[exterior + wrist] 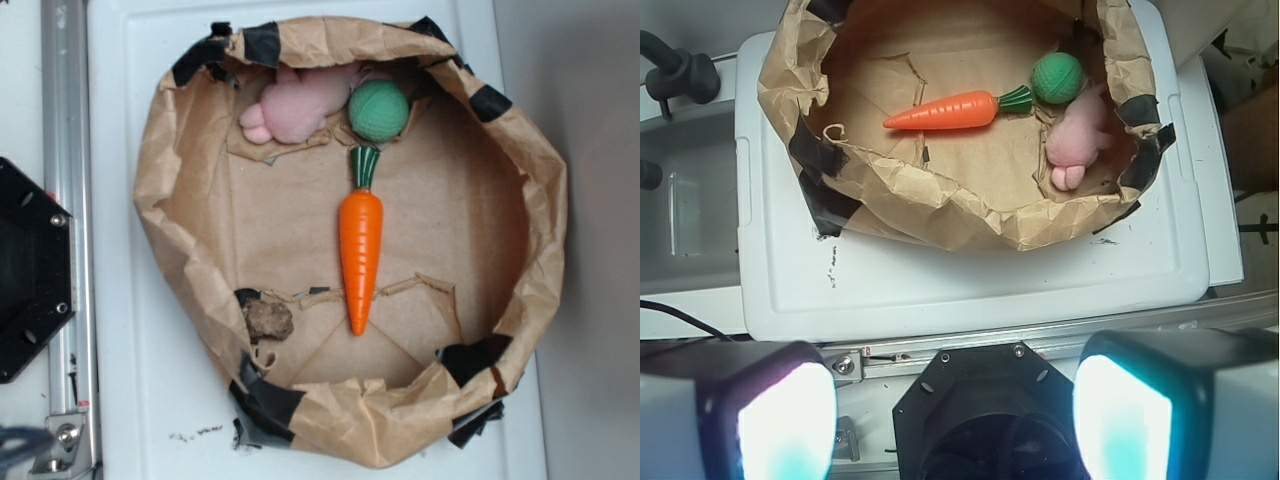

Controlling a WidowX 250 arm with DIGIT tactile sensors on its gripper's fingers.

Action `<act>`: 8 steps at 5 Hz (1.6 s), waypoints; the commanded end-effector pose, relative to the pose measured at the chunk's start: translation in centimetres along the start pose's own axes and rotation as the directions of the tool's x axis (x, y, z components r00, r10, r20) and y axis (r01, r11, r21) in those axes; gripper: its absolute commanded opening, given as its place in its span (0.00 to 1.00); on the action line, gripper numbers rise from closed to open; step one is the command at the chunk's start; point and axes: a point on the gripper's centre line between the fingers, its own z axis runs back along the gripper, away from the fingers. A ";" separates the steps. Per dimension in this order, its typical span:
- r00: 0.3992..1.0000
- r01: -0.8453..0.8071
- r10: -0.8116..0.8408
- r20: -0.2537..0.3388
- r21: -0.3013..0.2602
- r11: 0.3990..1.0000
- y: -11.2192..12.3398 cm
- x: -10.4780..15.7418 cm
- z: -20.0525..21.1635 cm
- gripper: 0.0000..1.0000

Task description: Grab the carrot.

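Observation:
The carrot (360,252) is glossy orange with a dark green stem and lies on the brown paper floor of a paper-lined basin (175,240), stem toward the green ball. In the wrist view the carrot (945,111) lies far ahead, pointing left. My gripper (954,420) is open, its two glowing pads (788,420) wide apart with nothing between them, hovering over the black robot base well short of the basin. The gripper does not show in the exterior view.
A green ball (379,109) touches the carrot's stem, with a pink plush toy (295,108) beside it. A brown lump (268,320) sits near the basin's lower left wall. The basin rests on a white lid (970,280). Black robot base (30,270) at the left.

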 end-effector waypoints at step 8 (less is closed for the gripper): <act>0.739 -0.672 0.663 -0.117 -0.051 0.739 1.2 14.9 -21.0 1.00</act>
